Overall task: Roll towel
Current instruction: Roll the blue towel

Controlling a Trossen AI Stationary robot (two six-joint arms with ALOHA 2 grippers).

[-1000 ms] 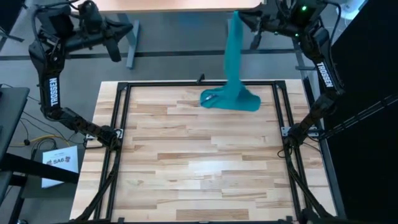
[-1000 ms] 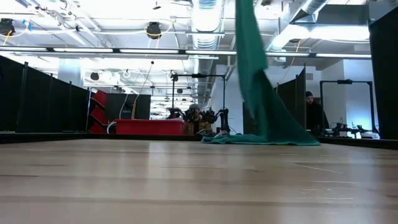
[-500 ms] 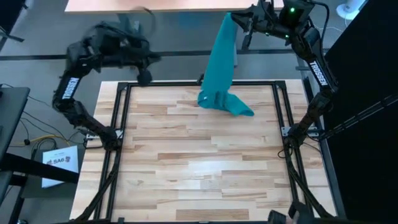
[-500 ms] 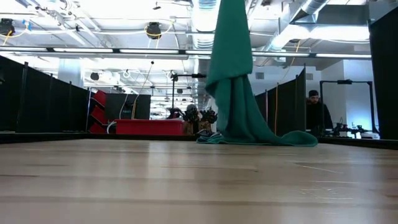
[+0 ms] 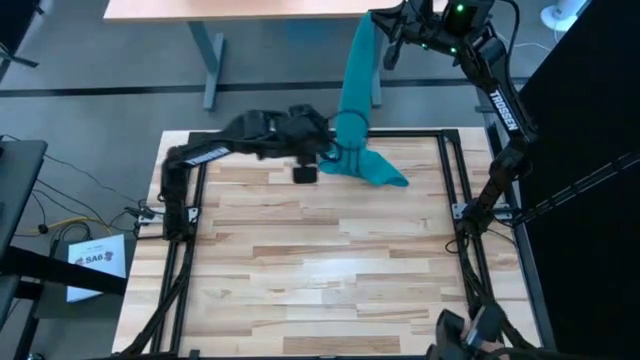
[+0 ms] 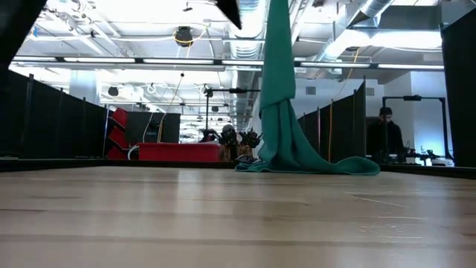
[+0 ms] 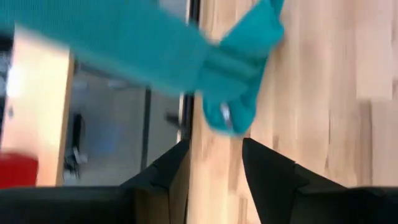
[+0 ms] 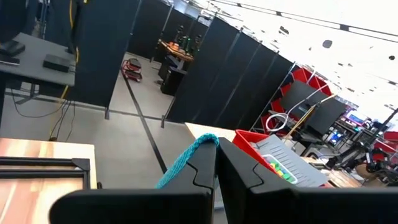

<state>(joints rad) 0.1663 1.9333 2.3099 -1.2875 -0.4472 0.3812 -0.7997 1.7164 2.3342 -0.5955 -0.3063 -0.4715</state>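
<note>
Towel (image 5: 352,95) seen hung lengthwise, upper centre of high view; lower end bunched on table's (image 5: 320,290) far edge. Top corner pinched in right gripper (image 5: 383,32), fingers closed on cloth. Left gripper (image 5: 322,152) brought beside crumpled end, fingers parted, nothing held. Step judged: spreading before rolling. Free corner to be caught next, then drawn flat. Actual corner lost among folds; contact not confirmed.

Two dark fingers (image 7: 270,174) parted, teal towel (image 7: 239,74) bunched just ahead, wooden table (image 7: 323,112) beneath
</note>
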